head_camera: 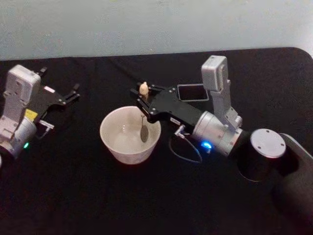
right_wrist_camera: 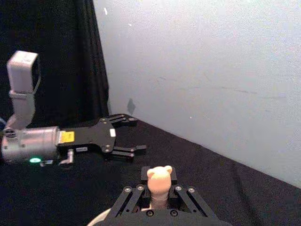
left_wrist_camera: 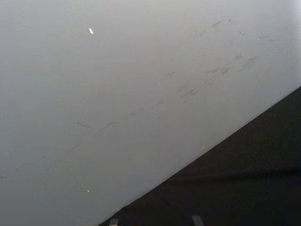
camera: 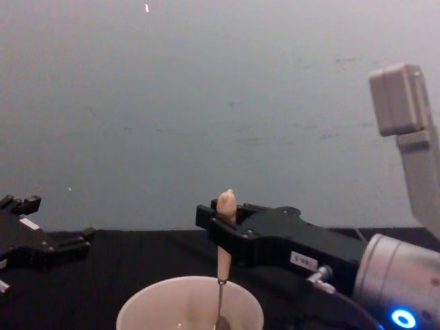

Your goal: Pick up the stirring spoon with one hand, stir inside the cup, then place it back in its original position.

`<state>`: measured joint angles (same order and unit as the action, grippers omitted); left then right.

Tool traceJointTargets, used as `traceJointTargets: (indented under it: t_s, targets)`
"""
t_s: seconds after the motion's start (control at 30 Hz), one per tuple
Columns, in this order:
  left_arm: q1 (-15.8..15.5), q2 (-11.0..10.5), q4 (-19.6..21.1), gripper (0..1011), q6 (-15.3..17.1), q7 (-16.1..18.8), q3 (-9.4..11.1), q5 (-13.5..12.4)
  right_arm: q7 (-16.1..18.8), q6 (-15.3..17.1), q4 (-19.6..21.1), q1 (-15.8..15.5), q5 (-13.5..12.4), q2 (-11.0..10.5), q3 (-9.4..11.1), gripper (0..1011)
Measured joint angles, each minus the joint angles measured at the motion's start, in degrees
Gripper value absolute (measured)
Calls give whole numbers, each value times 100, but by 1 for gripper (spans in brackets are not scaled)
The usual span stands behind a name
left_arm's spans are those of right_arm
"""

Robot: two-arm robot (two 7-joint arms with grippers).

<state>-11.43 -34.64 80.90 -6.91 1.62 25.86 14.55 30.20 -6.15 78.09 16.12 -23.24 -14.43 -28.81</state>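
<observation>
My right gripper (head_camera: 143,99) is shut on the cream handle of the stirring spoon (head_camera: 144,89) and holds it upright over the cup (head_camera: 113,139). The thin stem runs down and the metal bowl (head_camera: 144,133) hangs inside the off-white cup, near its right wall. From the chest, the spoon (camera: 223,254) drops from the gripper (camera: 218,230) into the cup (camera: 144,313). The knobbed handle tip (right_wrist_camera: 159,181) sticks up between the right fingers. The dark square holder (head_camera: 192,92) stands behind the right gripper. My left gripper (head_camera: 71,95) rests open at the far left, also seen open at the left gripper (right_wrist_camera: 129,135).
A black cloth (head_camera: 73,196) covers the table, with a pale wall (head_camera: 146,24) behind it. A dark cylinder with a grey top (head_camera: 266,147) at the right is a joint of the right arm. A loose cable (head_camera: 183,147) loops right of the cup.
</observation>
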Motion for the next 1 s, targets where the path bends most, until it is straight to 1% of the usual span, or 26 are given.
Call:
traceJointTargets:
  t_s: [0.17,0.27,0.43,0.67,0.87,0.9,1.0]
  targets:
    - [0,0,0,1001,0,0,0,0,70,38,218,-143,-80,-140,1,195]
    - [0,0,0,1001,0,0,0,0,105,54,368,-240,-117,-226,-32,195]
    - [0,0,0,1001,0,0,0,0,121,72,513,-314,-146,-263,-100,195]
    - [0,0,0,1001,0,0,0,0,68,82,539,-296,-118,-181,-227,195]
    - [0,0,0,1001,0,0,0,0,-36,80,374,-181,0,-8,-349,195]
    - [0,0,0,1001,0,0,0,0,-36,80,374,-181,0,-8,-349,195]
    - [0,0,0,1001,0,0,0,0,-99,72,239,-91,60,101,-378,195]
